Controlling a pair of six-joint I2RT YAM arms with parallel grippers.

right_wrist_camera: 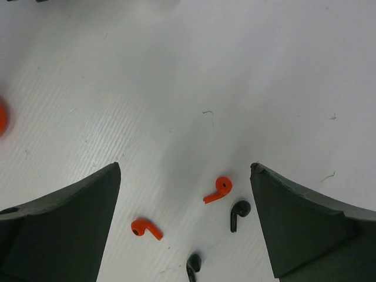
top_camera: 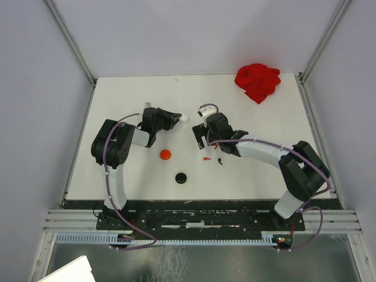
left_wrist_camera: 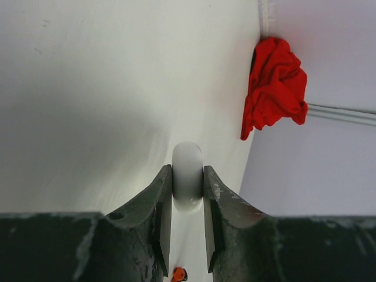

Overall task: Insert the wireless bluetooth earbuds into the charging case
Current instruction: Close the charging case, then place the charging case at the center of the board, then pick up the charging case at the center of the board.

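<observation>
- Earbuds (right_wrist_camera: 218, 190) lie loose on the table (right_wrist_camera: 176, 70) under the right gripper (right_wrist_camera: 185, 167): two red and two black. I can make out no white ones.
- Right gripper hangs with its jaws spread wide and holds nothing. The step in hand looks like bringing it to the white case to open it.
- To do it well, close on the white case in the left gripper. The left red bud (right_wrist_camera: 145, 228) lies clear of the others. The other red one sits just beside a black bud (right_wrist_camera: 238, 212), so closing there risks catching both.
- Move left to the white case, straddle its edge and close slowly. The case will likely shift or twist if one finger touches first.
- Left gripper (left_wrist_camera: 187, 176) is clamped on the white disc (left_wrist_camera: 187, 155), held on edge between its fingers near the table's middle.
- White disc looks like a case. I cannot tell whether it is open or what is in it.
- Red disc (top_camera: 165, 154) and black disc (top_camera: 181, 177) lie flat, apart from the buds, with nothing on them. Each bud probably belongs in the disc of its own colour.
</observation>
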